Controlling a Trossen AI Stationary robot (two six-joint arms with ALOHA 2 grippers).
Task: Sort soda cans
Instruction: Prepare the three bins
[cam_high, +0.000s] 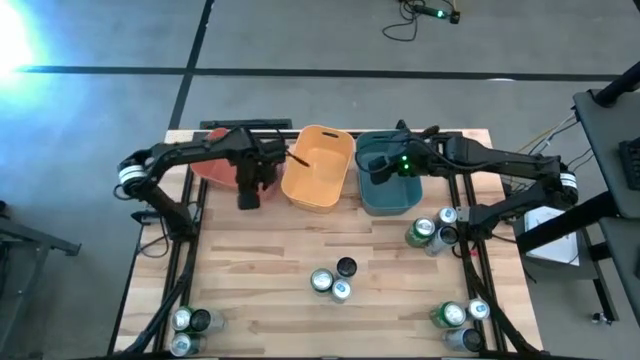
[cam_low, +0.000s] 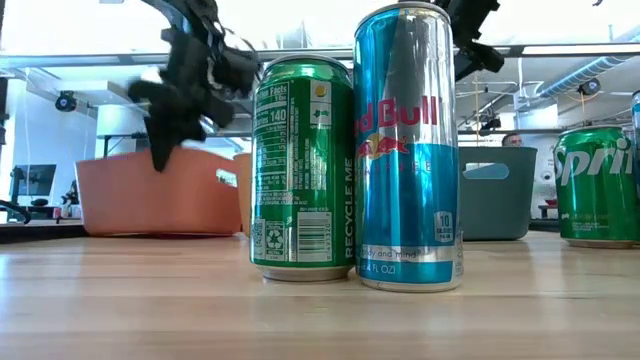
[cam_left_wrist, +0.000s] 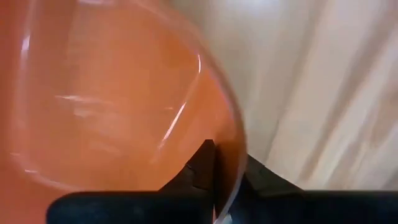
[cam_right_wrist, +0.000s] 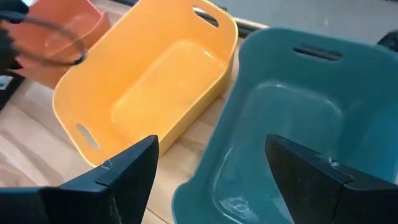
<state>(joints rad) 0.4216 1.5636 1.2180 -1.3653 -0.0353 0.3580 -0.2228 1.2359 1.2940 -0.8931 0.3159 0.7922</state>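
Wooden table (cam_high: 270, 260) under tubs (cam_high: 320, 168), soda cans (cam_high: 331, 282).

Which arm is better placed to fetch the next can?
Probably the right. Its pincer hangs open over the teal tub, and cans lie close to that arm. The left pincer is shut on the red tub rim.

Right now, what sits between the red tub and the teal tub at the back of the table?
The yellow tub sits between the red tub and the teal tub; it holds no cans. The high view shows it.
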